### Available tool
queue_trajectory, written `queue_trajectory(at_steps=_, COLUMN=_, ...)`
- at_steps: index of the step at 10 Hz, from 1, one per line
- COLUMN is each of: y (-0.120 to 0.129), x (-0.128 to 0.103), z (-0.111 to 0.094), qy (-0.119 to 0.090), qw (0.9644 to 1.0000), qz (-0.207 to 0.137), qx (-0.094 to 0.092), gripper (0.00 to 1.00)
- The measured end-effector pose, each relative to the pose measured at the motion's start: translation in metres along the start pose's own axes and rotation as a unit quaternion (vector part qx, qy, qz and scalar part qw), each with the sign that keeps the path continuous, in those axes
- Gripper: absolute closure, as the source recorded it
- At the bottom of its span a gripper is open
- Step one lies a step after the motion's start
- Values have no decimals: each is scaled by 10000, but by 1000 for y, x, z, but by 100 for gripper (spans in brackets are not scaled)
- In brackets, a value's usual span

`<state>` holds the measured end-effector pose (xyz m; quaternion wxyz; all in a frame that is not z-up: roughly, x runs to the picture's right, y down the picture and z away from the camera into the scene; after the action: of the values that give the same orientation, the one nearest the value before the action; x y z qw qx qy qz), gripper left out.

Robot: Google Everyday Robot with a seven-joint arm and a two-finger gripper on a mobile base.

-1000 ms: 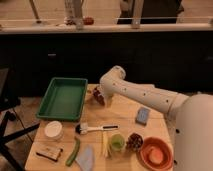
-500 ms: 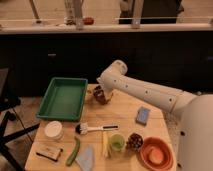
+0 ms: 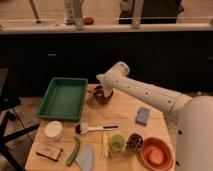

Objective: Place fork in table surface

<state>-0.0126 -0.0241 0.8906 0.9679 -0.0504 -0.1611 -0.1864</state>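
Camera view has the near worktop (image 3: 125, 107) carrying a brush (image 3: 95, 129), a yellow stick (image 3: 105, 145), a green cup (image 3: 116, 143) and an orange bowl (image 3: 156, 154), yet no fork that I can make out on bare wood; the placing looks not yet done; further back, at mid-frame, the pincer (image 3: 102, 90) hangs at the red bowl (image 3: 106, 98), just right of the green tray (image 3: 62, 97); whether it is wide, narrow or holding the fork cannot be told; the fork is probably hidden there; the arm (image 3: 145, 92) reaches in from the right edge, elbow raised, wrist bent down; left, I judge: bring the fork over open wood and release it.
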Motion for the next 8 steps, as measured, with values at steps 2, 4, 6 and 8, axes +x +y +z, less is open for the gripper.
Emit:
queue_trajectory(at_steps=2, y=-1, x=1, z=4, qy=-43, qw=10000, qz=18, qx=34, gripper=20)
queue_trajectory(at_steps=4, y=1, x=4, z=9, qy=-79, qw=9999, qz=70, qx=45, gripper=20)
queue_trajectory(at_steps=6, y=3, x=6, z=13, qy=-101, qw=9999, qz=111, qx=51, gripper=20)
queue_trajectory(at_steps=8, y=6, x=8, z=15, qy=-123, qw=9998, qz=141, qx=83, gripper=20)
